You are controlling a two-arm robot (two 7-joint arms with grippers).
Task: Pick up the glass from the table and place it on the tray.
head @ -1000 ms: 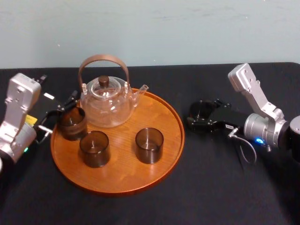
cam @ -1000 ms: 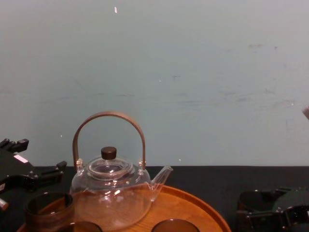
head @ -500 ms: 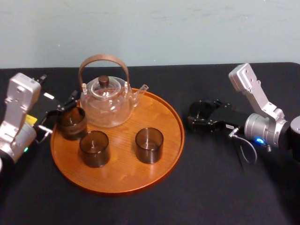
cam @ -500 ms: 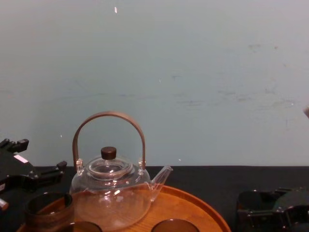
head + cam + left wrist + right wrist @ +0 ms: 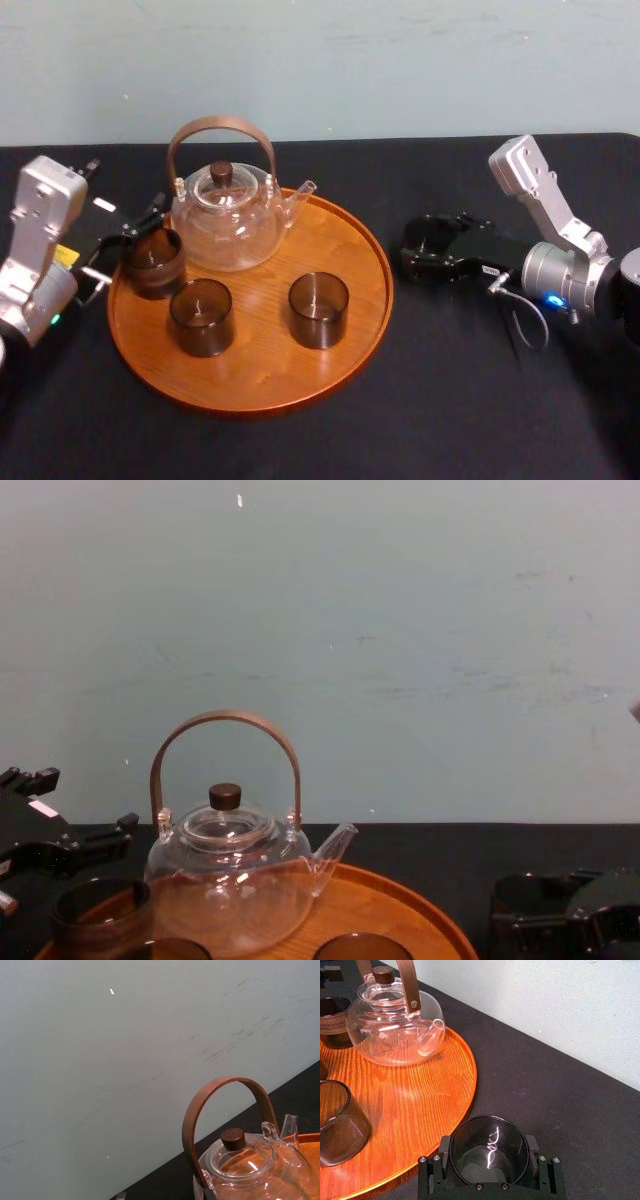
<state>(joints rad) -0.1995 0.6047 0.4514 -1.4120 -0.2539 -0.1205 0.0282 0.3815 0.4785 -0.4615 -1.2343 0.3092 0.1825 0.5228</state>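
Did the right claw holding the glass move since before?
No. The right claw and its glass sit as far from the tray as before.

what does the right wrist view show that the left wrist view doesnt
Right wrist view adds the right gripper shut on a dark glass standing on the table just off the tray's rim, plus a near glass and a far glass on the tray. Left wrist view adds the full arch of the teapot's wooden handle. Both share the teapot, the tray, the table and the pale wall. The left gripper sits at the tray's left edge in the head view.
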